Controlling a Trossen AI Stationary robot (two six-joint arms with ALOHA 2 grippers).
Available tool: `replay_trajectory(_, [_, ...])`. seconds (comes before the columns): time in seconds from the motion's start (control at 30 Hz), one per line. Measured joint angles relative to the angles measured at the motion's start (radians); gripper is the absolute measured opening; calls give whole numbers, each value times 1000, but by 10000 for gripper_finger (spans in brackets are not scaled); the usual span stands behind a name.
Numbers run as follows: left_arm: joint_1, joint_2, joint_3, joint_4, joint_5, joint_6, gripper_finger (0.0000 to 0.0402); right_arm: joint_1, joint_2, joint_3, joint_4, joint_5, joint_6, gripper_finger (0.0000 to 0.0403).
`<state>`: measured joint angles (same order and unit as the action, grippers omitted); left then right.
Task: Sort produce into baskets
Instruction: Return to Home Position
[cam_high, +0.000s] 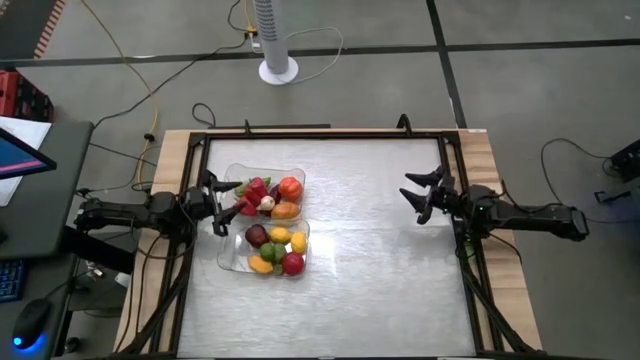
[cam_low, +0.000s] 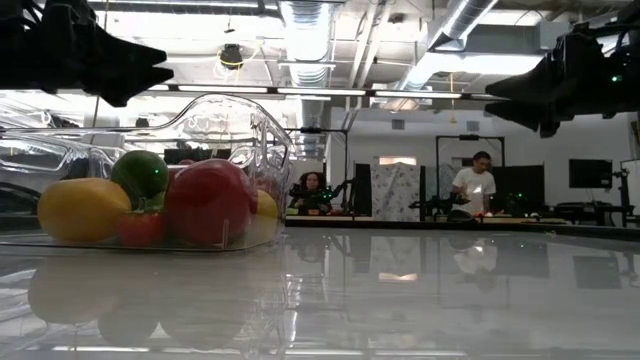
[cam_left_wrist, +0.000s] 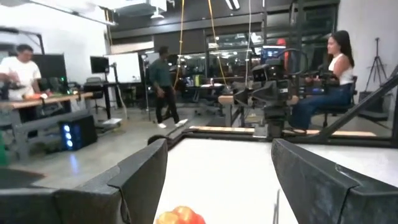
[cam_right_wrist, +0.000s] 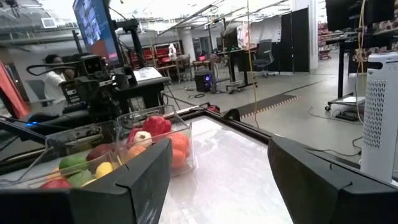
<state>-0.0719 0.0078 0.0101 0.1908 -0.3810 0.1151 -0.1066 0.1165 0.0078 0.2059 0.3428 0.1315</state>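
**Retract Hazard: Left Gripper at the Basket Rim**

**High view.** All the produce (cam_high: 289, 187) I can see lies in the two baskets (cam_high: 228, 262). They sit side by side on the left half of the table (cam_high: 390, 285), and no piece lies loose. The left gripper (cam_high: 220, 206) hangs at the edge of the basket nearer this picture's top, its fingers spread and empty. The right gripper (cam_high: 414, 197), also spread and empty, is well apart from both baskets.

**Low view.** The clear wall (cam_low: 262, 140) stands higher than the pieces behind it. The surface is glossy and mirror-like. I judge that a light tray clipped by a finger would slide, or tip pieces out. People (cam_low: 475, 185) work at benches far behind the table.

**Left wrist view.** My fingers (cam_left_wrist: 144, 177) stand wide, with an orange piece (cam_left_wrist: 180, 216) low between them. If the wrist dips or swings while pulling back, a finger could strike that piece or the rim.

**Right wrist view.** The table ahead of the right arm is bare except for the two baskets at the left. A white tower fan (cam_right_wrist: 380, 112) stands on the floor off the table. I cannot judge its clearance.
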Motion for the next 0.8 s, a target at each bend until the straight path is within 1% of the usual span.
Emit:
replay_trajectory(0.1, [0, 0, 0, -2, 2, -27, 275, 0, 0, 0, -12, 0, 0, 291])
replay_trajectory(0.3, [0, 0, 0, -5, 2, -29, 275, 0, 0, 0, -45, -3, 0, 291])
replay_trajectory(0.47, [0, 0, -1, -53, 3, -29, 275, 0, 0, -1, -71, -3, 0, 291])
replay_trajectory(0.57, [0, 0, -1, -108, 3, -29, 275, 0, 0, -1, -82, -3, 0, 291])
replay_trajectory(0.8, [0, 5, 3, -133, 9, -29, 275, 0, 0, -1, -121, -3, 0, 291])
